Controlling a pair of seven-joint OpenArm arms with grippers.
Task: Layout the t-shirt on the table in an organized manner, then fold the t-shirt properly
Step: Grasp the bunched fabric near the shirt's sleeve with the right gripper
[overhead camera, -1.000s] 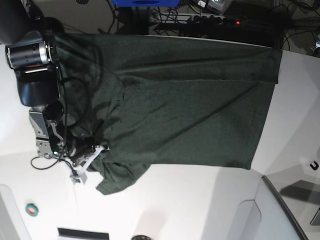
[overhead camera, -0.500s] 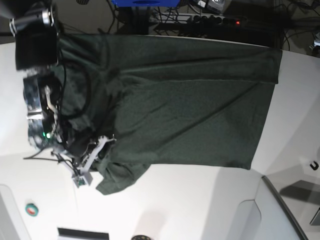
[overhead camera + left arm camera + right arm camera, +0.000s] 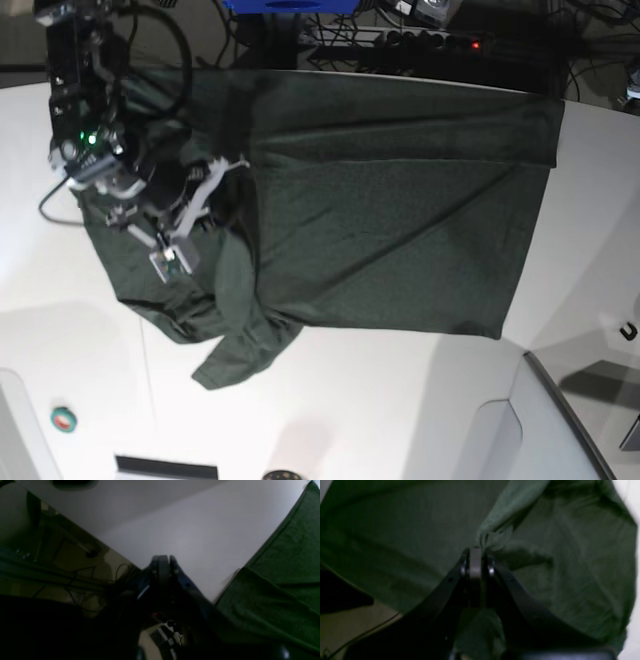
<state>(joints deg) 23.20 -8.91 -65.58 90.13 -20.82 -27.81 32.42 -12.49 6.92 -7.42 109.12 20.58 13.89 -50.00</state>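
- right jaws [image 3: 475,555] pinch a raised fold of the shirt [image 3: 400,220], likely to spread it flat on the table [image 3: 330,410].
- left jaws [image 3: 162,560] closed, empty, parked off the cloth.

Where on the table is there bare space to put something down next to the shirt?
Bare table runs below the t-shirt hem in the base view, and more to the right of it. It is crowded at the left, where the right gripper pinches bunched cloth. The back edge is covered by the shirt.

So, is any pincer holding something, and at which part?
The right pincer pinches a bunched fold of the t-shirt; which part of the garment cannot be told. The left pincer is shut on nothing, over the table.
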